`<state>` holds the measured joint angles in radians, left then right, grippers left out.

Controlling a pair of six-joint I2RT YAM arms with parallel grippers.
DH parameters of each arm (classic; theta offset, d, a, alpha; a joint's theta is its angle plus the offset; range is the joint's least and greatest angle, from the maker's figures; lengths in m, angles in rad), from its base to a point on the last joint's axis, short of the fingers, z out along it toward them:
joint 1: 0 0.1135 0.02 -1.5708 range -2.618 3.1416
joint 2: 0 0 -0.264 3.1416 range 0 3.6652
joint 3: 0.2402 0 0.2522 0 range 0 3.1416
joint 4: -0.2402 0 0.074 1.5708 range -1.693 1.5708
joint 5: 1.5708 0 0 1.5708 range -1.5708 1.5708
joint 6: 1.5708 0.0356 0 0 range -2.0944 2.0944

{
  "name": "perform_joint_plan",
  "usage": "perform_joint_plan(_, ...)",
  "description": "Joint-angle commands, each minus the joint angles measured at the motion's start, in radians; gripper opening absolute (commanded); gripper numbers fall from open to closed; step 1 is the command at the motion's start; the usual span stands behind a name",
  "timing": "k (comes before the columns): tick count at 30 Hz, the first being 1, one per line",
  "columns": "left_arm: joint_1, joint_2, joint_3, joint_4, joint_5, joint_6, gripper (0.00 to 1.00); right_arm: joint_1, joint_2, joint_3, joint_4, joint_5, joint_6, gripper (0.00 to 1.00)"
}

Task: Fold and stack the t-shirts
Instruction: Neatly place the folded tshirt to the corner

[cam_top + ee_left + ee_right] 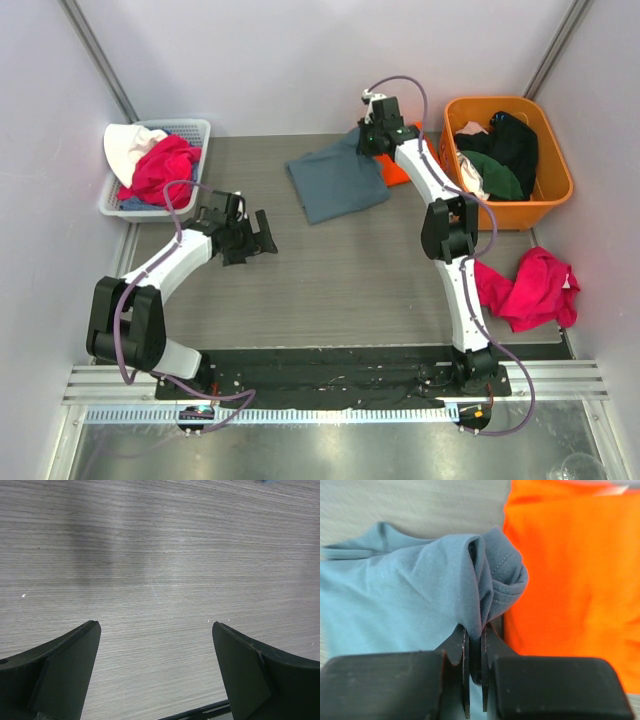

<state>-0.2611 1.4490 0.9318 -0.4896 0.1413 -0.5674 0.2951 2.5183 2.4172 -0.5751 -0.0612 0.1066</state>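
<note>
**Q.** Where does the slate blue-grey t-shirt (335,182) lie, and what holds it?

**A.** We find it at the far middle of the table (340,290), gathered into a rough rectangle. The right gripper (475,635) is pressed together on a bunched fold of its hemmed edge, at the corner nearest the orange t-shirt (570,580). The orange t-shirt lies flat just beside it, and their edges touch.

**Q.** And the other arm?

**A.** The left gripper (155,630) hangs spread and empty over bare wood, well apart from both shirts.

**Q.** Which step do we read here?

**A.** We judge it to be a late fold of the blue-grey shirt, or the start of moving it onto the orange one. The views do not settle which.

**Q.** What does the next move call for?

**A.** It calls for lifting the pinched edge enough to clear the cloth beneath, then carrying it across without dragging the orange shirt. The single pinch may let the rest sag, so we expect the free left gripper would be of use. The orange tub (555,190), white basket (195,128) and pink garment (530,290) lie aside.
</note>
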Motion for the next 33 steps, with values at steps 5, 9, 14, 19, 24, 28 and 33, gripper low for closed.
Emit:
perform_joint_plan(5, 0.017, -0.009, 0.005, 0.031, 0.003, 0.009, 1.0, -0.071, -0.159, 0.111, 0.115, 0.032, -0.016, 0.01)
perform_joint_plan(9, 0.034, -0.013, 0.001, 0.023, 0.003, 0.021, 1.0, -0.116, -0.151, 0.111, 0.149, 0.031, -0.013, 0.01)
perform_joint_plan(14, 0.046, -0.013, -0.004, 0.022, 0.007, 0.024, 1.0, -0.174, -0.127, 0.123, 0.166, 0.015, -0.008, 0.01)
perform_joint_plan(19, 0.059, -0.006, -0.004, 0.023, 0.017, 0.031, 1.0, -0.234, -0.128, 0.08, 0.173, -0.003, -0.008, 0.01)
perform_joint_plan(24, 0.062, -0.002, -0.011, 0.029, 0.023, 0.026, 1.0, -0.267, -0.121, 0.054, 0.19, -0.02, 0.001, 0.01)
perform_joint_plan(28, 0.065, -0.001, -0.021, 0.032, 0.024, 0.024, 1.0, -0.283, -0.101, 0.049, 0.196, -0.045, 0.019, 0.01)
perform_joint_plan(33, 0.068, 0.002, -0.025, 0.036, 0.029, 0.021, 1.0, -0.283, -0.073, 0.042, 0.198, -0.049, 0.024, 0.01)
